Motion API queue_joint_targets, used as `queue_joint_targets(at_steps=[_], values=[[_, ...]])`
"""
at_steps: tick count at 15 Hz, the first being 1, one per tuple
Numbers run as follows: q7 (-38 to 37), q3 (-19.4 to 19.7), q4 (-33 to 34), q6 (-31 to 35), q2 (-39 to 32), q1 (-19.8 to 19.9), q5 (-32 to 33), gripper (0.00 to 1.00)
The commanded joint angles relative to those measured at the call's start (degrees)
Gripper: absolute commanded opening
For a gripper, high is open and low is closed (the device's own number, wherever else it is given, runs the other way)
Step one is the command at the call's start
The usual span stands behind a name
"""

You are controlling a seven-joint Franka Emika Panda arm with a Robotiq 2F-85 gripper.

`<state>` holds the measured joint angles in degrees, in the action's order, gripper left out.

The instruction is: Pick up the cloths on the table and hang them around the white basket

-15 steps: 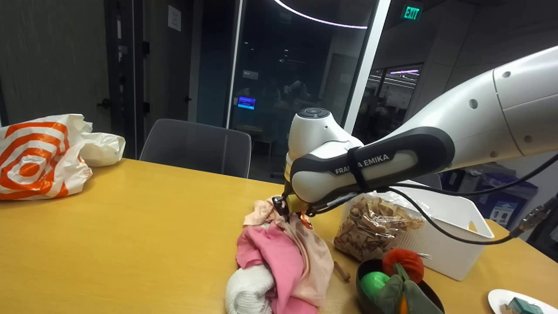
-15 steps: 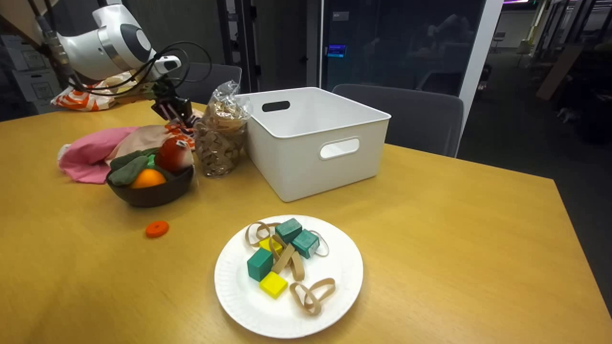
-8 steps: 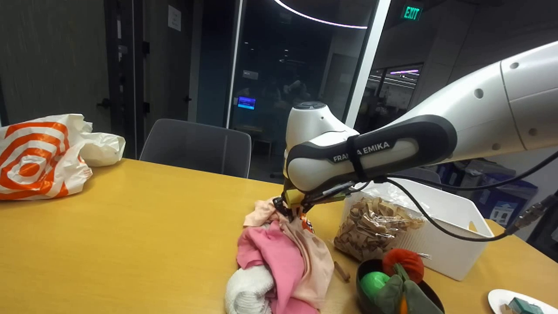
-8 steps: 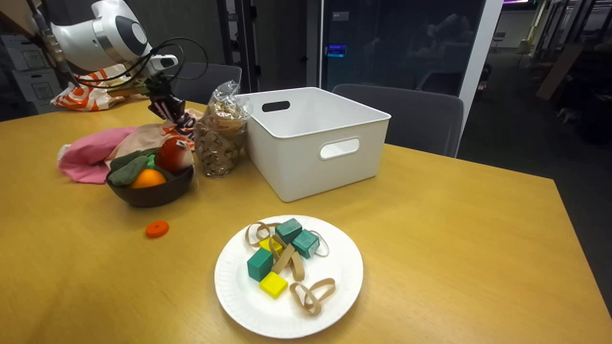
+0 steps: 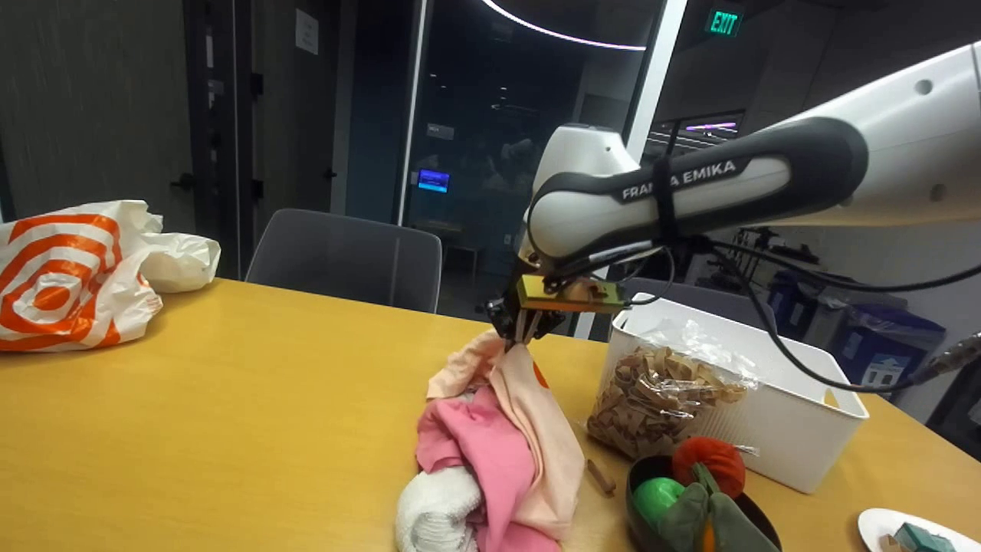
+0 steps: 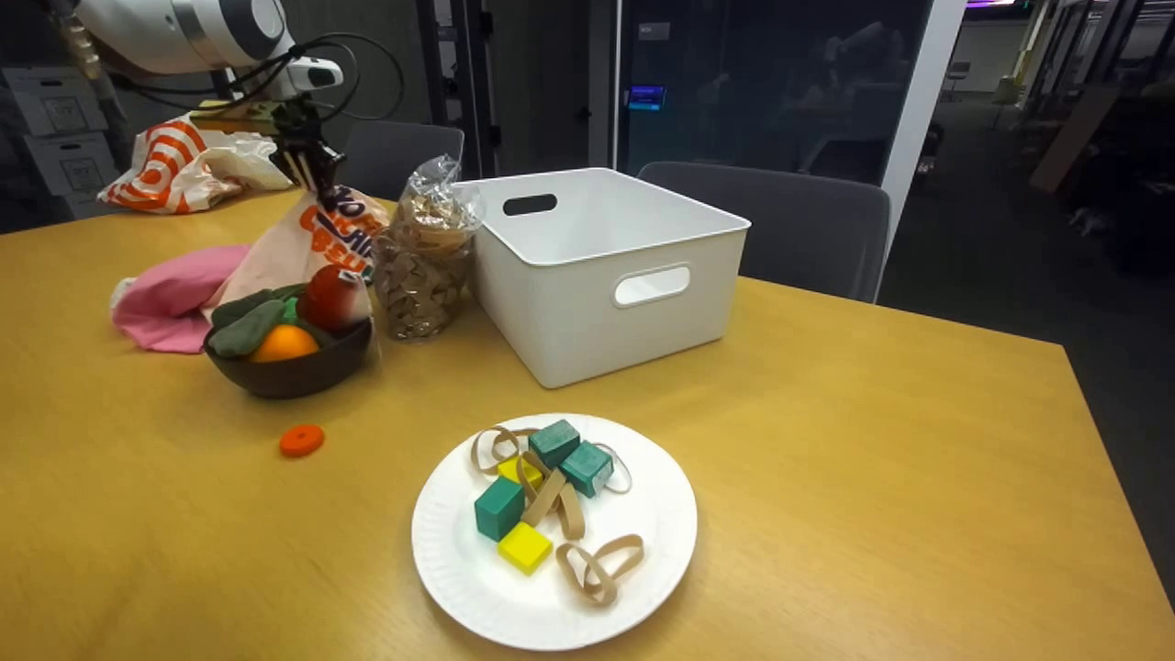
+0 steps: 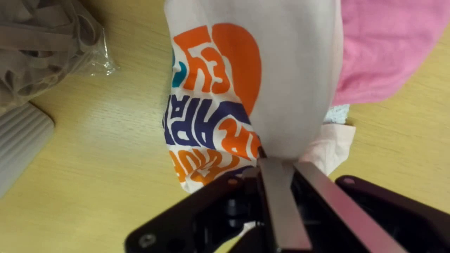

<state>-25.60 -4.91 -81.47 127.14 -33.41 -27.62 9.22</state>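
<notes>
The cream-tan cloth with orange and purple print (image 7: 291,63) is pinched at its top by my gripper (image 7: 281,161), whose jaws are shut on it. In an exterior view a peak of this cloth (image 5: 548,437) rises to the gripper (image 5: 515,343), while its lower part rests on the table (image 5: 230,437). Beside it lies the pink cloth (image 5: 483,433), and the white cloth (image 5: 438,502) bulges out near the front. A pale peach piece of fabric (image 5: 464,372) sits behind the pink one. To the side stands the white basket (image 6: 560,317), with nothing seen hanging on its rim.
A clear bag of brown strips (image 6: 418,285) leans by the basket. In front is a dark bowl (image 6: 285,378) of toy vegetables. A white plate (image 6: 652,514) holds blocks and bands. An orange ring (image 6: 302,441) and a white-and-orange plastic bag (image 5: 61,284) also lie there.
My gripper has closed on the printed cloth and risen, pulling part of it up off the pile so more print shows. The pink and white cloths have stayed put.
</notes>
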Motion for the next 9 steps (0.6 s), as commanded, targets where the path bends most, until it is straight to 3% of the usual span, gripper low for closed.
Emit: queue_joint_targets(at_steps=[1, 4, 9], values=[[3.6, -2.9, -1.2, -0.1, 4.3, 4.0, -5.7, 0.06], [3.2, -2.9, -2.4, 3.9, 6.8, 5.8, -8.2, 0.06], [-3.7, 2.0, -6.7, 20.4, 9.1, 4.2, -1.5, 0.06]])
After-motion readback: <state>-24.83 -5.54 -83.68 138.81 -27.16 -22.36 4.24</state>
